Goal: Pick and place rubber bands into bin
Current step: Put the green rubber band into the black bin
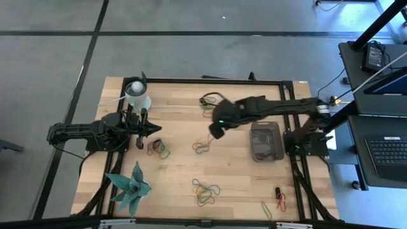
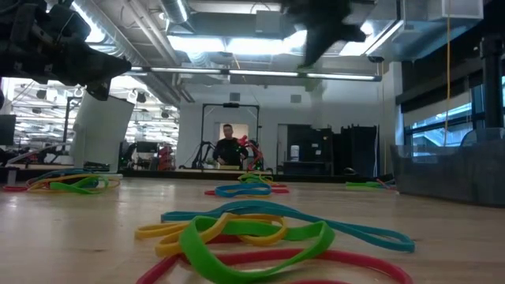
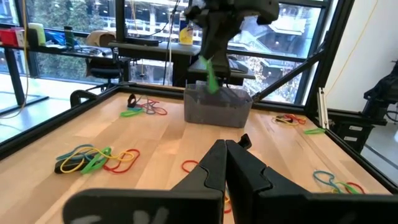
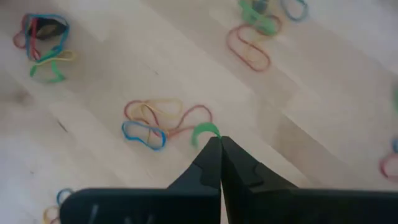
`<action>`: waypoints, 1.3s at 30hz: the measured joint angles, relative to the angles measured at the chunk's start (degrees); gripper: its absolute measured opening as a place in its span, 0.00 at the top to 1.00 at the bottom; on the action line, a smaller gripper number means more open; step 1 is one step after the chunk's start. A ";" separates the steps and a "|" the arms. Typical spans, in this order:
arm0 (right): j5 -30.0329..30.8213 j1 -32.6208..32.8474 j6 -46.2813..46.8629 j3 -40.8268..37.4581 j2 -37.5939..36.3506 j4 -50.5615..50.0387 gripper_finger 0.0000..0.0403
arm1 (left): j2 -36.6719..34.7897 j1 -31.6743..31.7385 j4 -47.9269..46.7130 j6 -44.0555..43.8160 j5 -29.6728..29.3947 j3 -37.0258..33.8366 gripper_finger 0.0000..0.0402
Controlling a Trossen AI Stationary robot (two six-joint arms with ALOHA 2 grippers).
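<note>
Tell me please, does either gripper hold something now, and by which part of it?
The right gripper, raised above the table, is shut on a green rubber band, pinched at one end; the rest hangs free. The left gripper is shut on nothing.

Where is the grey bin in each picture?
High view: the bin sits right of the table's middle, under the right arm.
Low view: its grey wall shows at the right edge.
Left wrist view: it stands mid-table, behind the dangling green band.
Right wrist view: not in it.
Shared landmark: the right gripper holding the green band.
</note>
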 joint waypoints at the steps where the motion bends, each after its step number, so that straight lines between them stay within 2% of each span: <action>1: 0.63 0.60 1.39 -1.69 -2.18 -0.77 1.00 | 0.01 0.00 0.02 0.00 -0.02 0.01 1.00; 11: 1.81 6.52 17.94 -26.01 -26.65 -2.70 1.00 | 0.00 0.00 1.63 0.00 -0.02 0.00 1.00; 17: -3.01 6.81 21.88 -40.97 -35.46 -1.79 1.00 | 0.01 0.00 1.81 0.00 -0.02 0.01 1.00; 22: -8.30 6.81 22.43 -52.74 -37.46 6.49 1.00 | 0.01 0.00 1.84 -1.28 -0.02 0.00 1.00; 26: -9.66 6.81 22.04 -59.11 -36.54 13.86 1.00 | 0.01 0.00 1.84 -1.97 -0.07 -0.01 1.00; 34: -10.12 6.79 22.70 -63.63 -35.01 17.33 1.00 | 0.01 0.00 1.79 -1.97 -0.20 0.01 1.00; 39: -10.37 6.79 24.04 -63.65 -35.10 17.54 0.95 | 0.01 0.00 1.79 -1.97 -1.53 0.01 1.00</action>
